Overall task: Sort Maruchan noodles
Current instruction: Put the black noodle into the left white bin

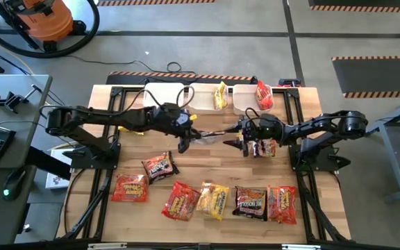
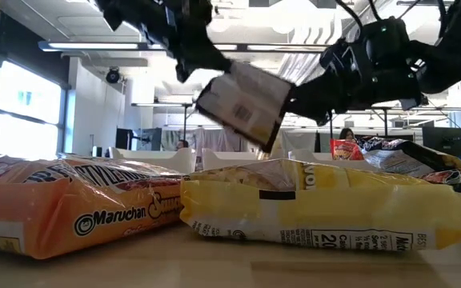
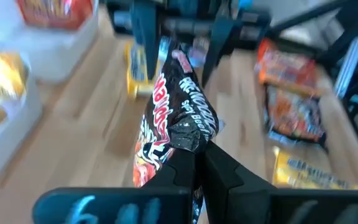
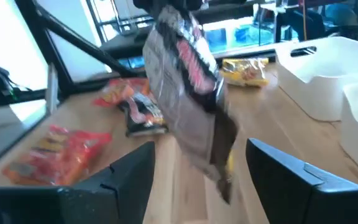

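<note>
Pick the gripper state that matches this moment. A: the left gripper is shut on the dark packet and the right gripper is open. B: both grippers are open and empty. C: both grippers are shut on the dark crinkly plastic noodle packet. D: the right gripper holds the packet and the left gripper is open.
A: the left gripper pinches the dark crinkly plastic noodle packet in mid-air, while the right gripper has its fingers spread on either side of it.

An orange Maruchan packet (image 2: 62, 210) and a yellow packet (image 2: 318, 210) lie side by side in front. Above them, two dark grippers flank a tilted packet (image 2: 242, 104); the left gripper (image 2: 202, 72) pinches its edge.
</note>
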Tool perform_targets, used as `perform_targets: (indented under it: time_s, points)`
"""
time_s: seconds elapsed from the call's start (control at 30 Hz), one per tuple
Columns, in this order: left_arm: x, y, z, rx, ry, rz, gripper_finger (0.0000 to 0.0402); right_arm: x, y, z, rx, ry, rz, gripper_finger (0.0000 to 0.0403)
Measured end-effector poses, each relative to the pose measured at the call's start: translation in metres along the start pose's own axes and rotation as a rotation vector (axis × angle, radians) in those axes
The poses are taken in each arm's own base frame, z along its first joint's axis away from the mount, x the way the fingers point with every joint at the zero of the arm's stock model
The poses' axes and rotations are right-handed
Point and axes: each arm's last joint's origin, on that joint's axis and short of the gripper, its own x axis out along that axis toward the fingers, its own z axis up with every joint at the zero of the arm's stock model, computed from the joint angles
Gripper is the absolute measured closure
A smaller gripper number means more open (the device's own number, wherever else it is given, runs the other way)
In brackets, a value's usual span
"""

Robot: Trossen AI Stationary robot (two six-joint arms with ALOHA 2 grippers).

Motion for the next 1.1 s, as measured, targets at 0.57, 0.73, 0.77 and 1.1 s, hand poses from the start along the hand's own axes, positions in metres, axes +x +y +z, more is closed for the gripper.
perform_targets:
  time_s: [0.57,0.73,0.77,1.1]
  points:
    - [-0.04,-0.006,0.033,0.083,-0.278,-0.019,0.0401,0.048,-0.007,0.055,-0.054,-0.257,0.169,0.0162]
    - [-0.055,-0.008,0.043,0.118,-0.37,-0.016,0.0401,0.057,-0.01,0.064,-0.066,-0.328,0.192,0.0162]
    - [-0.058,-0.008,0.043,0.127,-0.374,-0.007,0.0401,0.057,-0.009,0.066,-0.072,-0.349,0.198,0.0163]
    - [-0.076,-0.012,0.056,0.206,-0.513,0.039,0.0401,0.053,-0.005,0.075,-0.08,-0.487,0.147,0.0163]
